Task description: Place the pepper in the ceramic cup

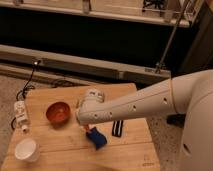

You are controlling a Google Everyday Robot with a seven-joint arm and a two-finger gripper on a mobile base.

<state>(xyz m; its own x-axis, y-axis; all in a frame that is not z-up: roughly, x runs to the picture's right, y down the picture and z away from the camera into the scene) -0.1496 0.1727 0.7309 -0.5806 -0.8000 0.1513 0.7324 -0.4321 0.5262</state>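
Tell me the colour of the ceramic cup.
Plain white ceramic cup, front left on the table, camera view; the gripper is by the blue sponge.

Your pincer [88, 128] sits mid-desk [65, 150], raised near the sponge [97, 139]. The cup [26, 149] lies at about 8 o'clock across bare wood, an open path. The bowl [58, 112] crowds 10 o'clock; a black block [117, 128] stands at 3 o'clock.

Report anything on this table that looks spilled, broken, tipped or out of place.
Nothing stands out. The red bowl and ceramic cup sit upright on the wooden table, nothing spilled. The gripper is raised near the blue sponge, with an orange bit, likely the pepper, at its tip.
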